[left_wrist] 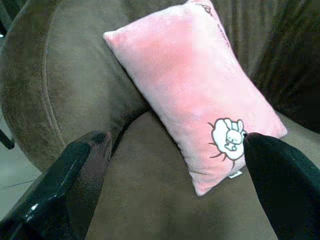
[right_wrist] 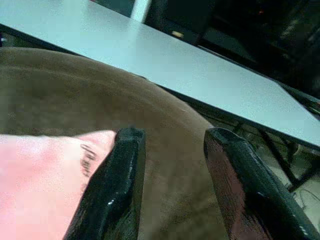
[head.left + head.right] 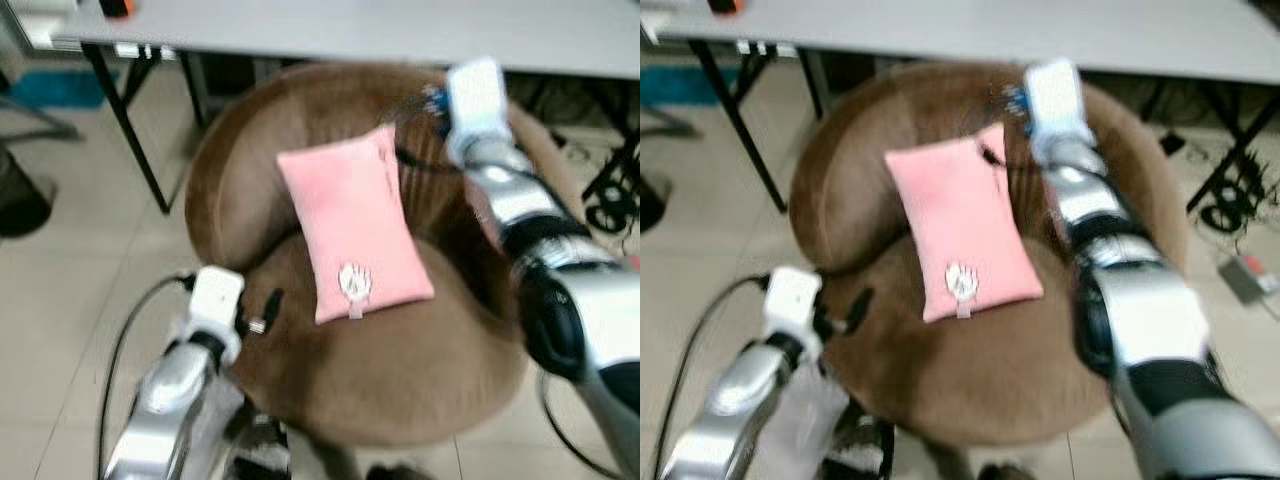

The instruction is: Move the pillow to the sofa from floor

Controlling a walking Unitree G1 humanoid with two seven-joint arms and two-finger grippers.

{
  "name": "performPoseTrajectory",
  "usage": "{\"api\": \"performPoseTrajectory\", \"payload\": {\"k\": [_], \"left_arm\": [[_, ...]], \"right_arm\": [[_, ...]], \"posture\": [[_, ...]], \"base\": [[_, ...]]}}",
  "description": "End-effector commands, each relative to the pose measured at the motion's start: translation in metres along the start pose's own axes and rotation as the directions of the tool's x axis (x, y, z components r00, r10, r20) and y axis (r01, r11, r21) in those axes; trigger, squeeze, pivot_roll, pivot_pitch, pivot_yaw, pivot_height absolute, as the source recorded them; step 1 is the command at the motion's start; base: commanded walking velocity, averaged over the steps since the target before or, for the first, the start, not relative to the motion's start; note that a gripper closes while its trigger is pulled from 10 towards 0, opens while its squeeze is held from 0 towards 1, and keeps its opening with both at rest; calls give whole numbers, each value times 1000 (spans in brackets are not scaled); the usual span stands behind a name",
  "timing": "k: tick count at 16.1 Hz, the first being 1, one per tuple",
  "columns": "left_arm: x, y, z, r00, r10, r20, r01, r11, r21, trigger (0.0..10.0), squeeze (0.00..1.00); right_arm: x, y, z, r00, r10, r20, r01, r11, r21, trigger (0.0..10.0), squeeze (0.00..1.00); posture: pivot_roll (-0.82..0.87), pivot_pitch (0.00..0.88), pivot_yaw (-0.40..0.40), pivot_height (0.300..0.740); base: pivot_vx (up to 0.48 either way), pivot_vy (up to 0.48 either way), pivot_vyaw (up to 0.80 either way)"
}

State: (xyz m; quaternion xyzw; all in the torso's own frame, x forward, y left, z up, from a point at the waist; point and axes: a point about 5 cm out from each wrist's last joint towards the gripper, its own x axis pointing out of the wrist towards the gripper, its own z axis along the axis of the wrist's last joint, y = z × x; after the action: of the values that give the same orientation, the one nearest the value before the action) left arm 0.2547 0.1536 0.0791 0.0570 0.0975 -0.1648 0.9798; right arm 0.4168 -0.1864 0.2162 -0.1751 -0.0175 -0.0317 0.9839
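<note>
Leaning pillow (image 3: 353, 222) on sofa (image 3: 400, 370), table (image 3: 400, 30) behind

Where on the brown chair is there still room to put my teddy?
The seat in front of the pink pillow is bare. It is crowded by the backrest, where the right hand sits beside the pillow's top corner.

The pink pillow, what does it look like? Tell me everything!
The pink pillow is a soft, plush-looking rectangle with a small white bunny patch and a little tag near its lower end. It lies tilted on the brown sofa, leaning against the backrest. The right claw is open beside its top corner, one finger at the pillow's edge.
</note>
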Motion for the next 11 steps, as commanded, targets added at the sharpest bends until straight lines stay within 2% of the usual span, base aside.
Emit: {"api": "performPoseTrajectory", "payload": {"k": [1,2,3,5,6,7,8,9,10,11], "left_arm": [[6,3,-7,1000,0,-21,0,1000,-4,10000,0],[12,5,-11,999,-12,-36,12,1000,9,10000,0],[16,5,-13,998,-26,-48,26,1000,12,10000,0],[31,4,-8,997,-66,-40,67,997,35,10000,0],[34,4,-5,997,-71,-32,72,997,35,10000,0],[41,2,-1,996,-89,-16,90,995,37,10000,0],[42,4,-1,995,-98,-14,99,994,37,10000,0],[41,3,-4,995,-102,-17,103,994,37,10000,0],[40,3,-6,995,-100,-25,100,994,35,10000,0],[40,3,-7,995,-97,-24,98,995,36,10000,0]], "right_arm": [[-6,-14,-16,1000,-26,-4,26,999,34,10000,0],[-18,-24,-47,998,-53,-37,55,997,54,10000,0],[-28,-26,-65,996,-63,-61,66,997,45,10000,0],[-60,-27,-116,981,-137,-135,159,973,169,10000,0],[-68,-27,-125,977,-162,-141,189,960,205,10000,0],[-93,-19,-144,971,-209,-117,234,934,269,10000,0],[-129,-2,-158,972,-222,-73,234,931,279,10000,0],[-156,15,-164,982,-181,-53,188,942,278,10000,0],[-175,28,-166,992,-123,-35,128,956,264,10000,0],[-181,32,-165,994,-105,-24,107,962,250,10000,0]], "posture": [[187,0,-6,740],[157,0,10,740],[128,0,24,740],[79,0,60,740],[72,0,63,740],[48,0,83,740],[30,0,95,740],[16,0,97,740],[12,0,95,740],[11,0,93,740]], "base": [[0,0,0],[0,0,0],[0,0,0],[0,0,0],[0,0,0],[0,0,0],[0,0,0],[0,0,0],[0,0,0],[0,0,0]]}}
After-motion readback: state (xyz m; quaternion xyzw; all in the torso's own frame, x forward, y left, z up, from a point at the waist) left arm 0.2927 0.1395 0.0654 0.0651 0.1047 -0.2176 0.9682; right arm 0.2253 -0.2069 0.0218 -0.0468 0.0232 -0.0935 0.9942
